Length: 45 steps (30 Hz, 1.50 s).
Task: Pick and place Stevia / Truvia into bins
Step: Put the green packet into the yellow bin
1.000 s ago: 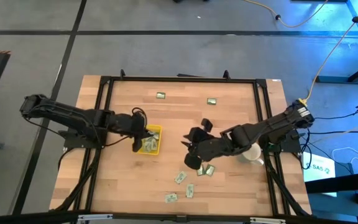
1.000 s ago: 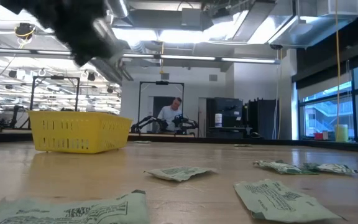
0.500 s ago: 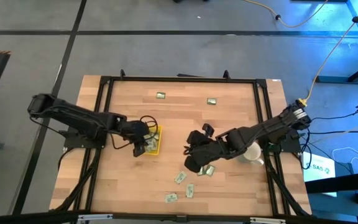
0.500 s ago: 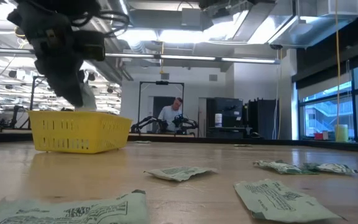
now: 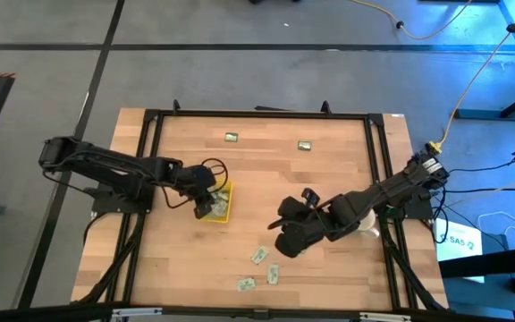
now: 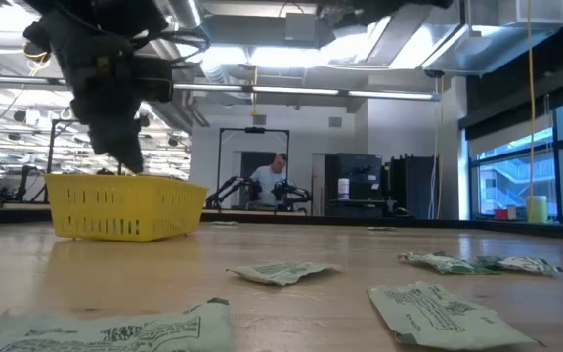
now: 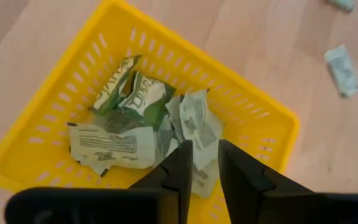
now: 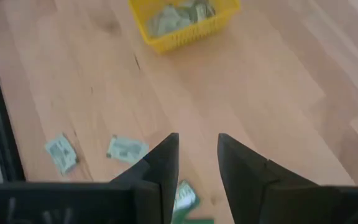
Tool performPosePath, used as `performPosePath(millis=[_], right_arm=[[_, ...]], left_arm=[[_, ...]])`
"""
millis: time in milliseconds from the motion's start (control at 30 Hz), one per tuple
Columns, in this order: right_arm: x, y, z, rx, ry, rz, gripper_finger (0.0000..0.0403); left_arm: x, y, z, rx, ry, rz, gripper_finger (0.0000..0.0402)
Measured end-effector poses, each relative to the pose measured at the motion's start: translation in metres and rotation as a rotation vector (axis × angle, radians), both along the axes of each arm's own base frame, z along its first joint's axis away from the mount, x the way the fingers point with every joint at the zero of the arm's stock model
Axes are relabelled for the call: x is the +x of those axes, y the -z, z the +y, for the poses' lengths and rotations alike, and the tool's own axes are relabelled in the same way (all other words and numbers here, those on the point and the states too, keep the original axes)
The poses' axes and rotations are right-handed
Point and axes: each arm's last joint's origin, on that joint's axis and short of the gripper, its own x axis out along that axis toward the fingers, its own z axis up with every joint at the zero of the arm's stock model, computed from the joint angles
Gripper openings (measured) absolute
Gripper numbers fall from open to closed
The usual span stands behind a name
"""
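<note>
The yellow tray (image 5: pixel 223 202) holds several pale green and white sachets (image 7: pixel 135 118). My left gripper (image 7: pixel 205 155) stands open just over the tray's inside, pointing steeply down, also seen in the low view (image 6: pixel 125 156) above the tray's rim (image 6: pixel 125 181). A sachet (image 7: pixel 194 121) lies under its fingertips; I cannot tell whether they touch it. My right gripper (image 5: pixel 286 241) hangs open over the table's near right part, with a loose sachet (image 8: pixel 184 196) lying on the wood below the gap between its fingers.
Loose sachets lie on the wood near the front edge (image 5: pixel 259 256) (image 5: pixel 273 273) (image 5: pixel 246 284), and two lie near the far edge (image 5: pixel 231 138) (image 5: pixel 304 145). A white mug (image 5: pixel 365 224) stands under the right arm. A black frame (image 5: pixel 150 179) borders the table.
My left gripper has come down toward the yellow tray and tipped steeper. My right gripper has gone down and toward the table's near right, and now covers the sachet it hung beside.
</note>
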Motion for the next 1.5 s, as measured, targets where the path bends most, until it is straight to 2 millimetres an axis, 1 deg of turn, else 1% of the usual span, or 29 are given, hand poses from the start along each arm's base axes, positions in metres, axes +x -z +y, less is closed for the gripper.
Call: performPosePath(millis=[200, 333, 400, 567, 767, 833, 900, 1000, 1167, 1267, 1400, 1500], right_arm=[[-0.011, 0.003, 0.006, 0.034, 0.066, 0.049, 0.0114], [-0.013, 0.006, 0.009, 0.122, 0.112, 0.084, 0.0112], [-0.011, 0.012, 0.010, 0.144, 0.125, 0.119, 0.0108], [-0.002, 0.035, 0.016, 0.158, 0.132, 0.215, 0.0093], [0.013, 0.071, 0.019, 0.222, 0.131, 0.373, 0.0084], [0.015, 0.083, 0.021, 0.247, 0.138, 0.439, 0.0083], [0.015, 0.093, 0.021, 0.243, 0.181, 0.492, 0.0083], [0.012, 0.100, 0.020, 0.221, 0.229, 0.554, 0.0083], [0.012, 0.103, 0.019, 0.218, 0.231, 0.558, 0.0083], [0.007, 0.114, 0.015, 0.204, 0.242, 0.601, 0.0083], [-0.003, 0.131, 0.009, 0.233, 0.237, 0.703, 0.0083], [-0.002, 0.139, 0.009, 0.269, 0.224, 0.690, 0.0083]], left_arm=[[-0.001, -0.026, 0.007, -0.011, -0.027, -0.119, 0.0083], [-0.003, -0.042, 0.008, -0.010, -0.033, -0.214, 0.0082], [-0.003, -0.049, 0.008, -0.009, -0.033, -0.270, 0.0081], [-0.002, -0.061, 0.008, -0.008, -0.032, -0.381, 0.0079], [-0.002, -0.063, 0.008, -0.008, -0.031, -0.398, 0.0078], [-0.002, -0.063, 0.008, -0.007, -0.032, -0.398, 0.0077], [-0.002, -0.062, 0.008, -0.002, -0.025, -0.398, 0.0078], [-0.002, -0.062, 0.008, 0.013, -0.012, -0.399, 0.0079], [-0.002, -0.062, 0.008, 0.018, -0.008, -0.399, 0.0077], [-0.002, -0.062, 0.008, 0.018, -0.008, -0.399, 0.0079], [-0.002, -0.062, 0.008, 0.018, -0.008, -0.399, 0.0078], [-0.002, -0.062, 0.008, 0.018, -0.008, -0.399, 0.0075]])
